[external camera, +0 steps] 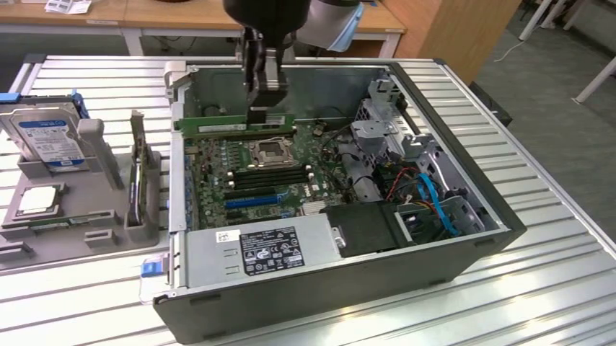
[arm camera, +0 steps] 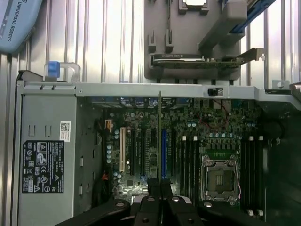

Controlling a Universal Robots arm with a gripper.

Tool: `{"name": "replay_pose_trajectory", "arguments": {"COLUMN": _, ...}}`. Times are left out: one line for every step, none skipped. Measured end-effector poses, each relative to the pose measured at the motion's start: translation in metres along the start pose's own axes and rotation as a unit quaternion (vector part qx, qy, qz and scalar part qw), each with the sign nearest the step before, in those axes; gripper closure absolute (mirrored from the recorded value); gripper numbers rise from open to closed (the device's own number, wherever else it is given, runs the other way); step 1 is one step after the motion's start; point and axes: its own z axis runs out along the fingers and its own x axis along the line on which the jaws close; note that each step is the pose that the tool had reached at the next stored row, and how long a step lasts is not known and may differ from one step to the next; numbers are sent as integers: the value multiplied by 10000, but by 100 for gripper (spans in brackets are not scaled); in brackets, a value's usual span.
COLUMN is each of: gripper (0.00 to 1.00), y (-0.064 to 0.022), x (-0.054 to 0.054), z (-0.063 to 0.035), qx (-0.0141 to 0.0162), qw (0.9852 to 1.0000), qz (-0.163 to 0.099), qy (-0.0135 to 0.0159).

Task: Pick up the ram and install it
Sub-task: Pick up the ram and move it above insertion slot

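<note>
The ram (external camera: 226, 125) is a long green stick held level, high over the far part of the open computer case. My gripper (external camera: 260, 109) comes down from above and is shut on the stick's upper edge, near its end on the exterior view's right. In the wrist view the ram (arm camera: 160, 136) appears edge-on as a thin line running out from between my fingertips (arm camera: 160, 187). It hangs over the motherboard's expansion slots. The black memory slots (arm camera: 188, 160) lie beside the CPU socket (arm camera: 221, 179), apart from the stick.
The case (external camera: 481, 238) holds the motherboard (external camera: 288, 191), a power supply (external camera: 260, 249), a drive cage and cables (external camera: 423, 194). On the exterior view's left, a grey tray (external camera: 58, 241) carries a hard drive (external camera: 48, 137), a silver CPU chip (external camera: 39, 200) and an upright card (external camera: 143, 180).
</note>
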Motion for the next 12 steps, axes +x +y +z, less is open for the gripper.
{"name": "replay_pose_trajectory", "arguments": {"gripper": 89, "y": -28, "x": 0, "z": -1, "qx": 0, "qw": 10000, "qz": 0, "qy": 0}}
{"name": "replay_pose_trajectory", "arguments": {"gripper": 89, "y": -54, "x": -1, "z": -3, "qx": 0, "qw": 10000, "qz": 0, "qy": 0}}
{"name": "replay_pose_trajectory", "arguments": {"gripper": 89, "y": -79, "x": -1, "z": -4, "qx": 0, "qw": 10000, "qz": 0, "qy": 0}}
{"name": "replay_pose_trajectory", "arguments": {"gripper": 89, "y": -105, "x": -1, "z": -5, "qx": 0, "qw": 10000, "qz": 0, "qy": 0}}
{"name": "replay_pose_trajectory", "arguments": {"gripper": 89, "y": -135, "x": -1, "z": -6, "qx": 0, "qw": 10000, "qz": -1, "qy": 0}}
{"name": "replay_pose_trajectory", "arguments": {"gripper": 89, "y": -164, "x": -1, "z": -7, "qx": 0, "qw": 10000, "qz": 0, "qy": 0}}
{"name": "replay_pose_trajectory", "arguments": {"gripper": 89, "y": -193, "x": -1, "z": -8, "qx": 0, "qw": 10000, "qz": 0, "qy": 0}}
{"name": "replay_pose_trajectory", "arguments": {"gripper": 89, "y": -224, "x": -2, "z": -10, "qx": 0, "qw": 10000, "qz": 0, "qy": 0}}
{"name": "replay_pose_trajectory", "arguments": {"gripper": 89, "y": -253, "x": -2, "z": -11, "qx": 0, "qw": 10000, "qz": 0, "qy": 0}}
{"name": "replay_pose_trajectory", "arguments": {"gripper": 89, "y": -283, "x": -2, "z": -13, "qx": 0, "qw": 10000, "qz": -1, "qy": 0}}
{"name": "replay_pose_trajectory", "arguments": {"gripper": 89, "y": -311, "x": -3, "z": -14, "qx": 0, "qw": 10000, "qz": 0, "qy": 0}}
{"name": "replay_pose_trajectory", "arguments": {"gripper": 89, "y": -338, "x": -3, "z": -15, "qx": -1, "qw": 10000, "qz": 0, "qy": 0}}
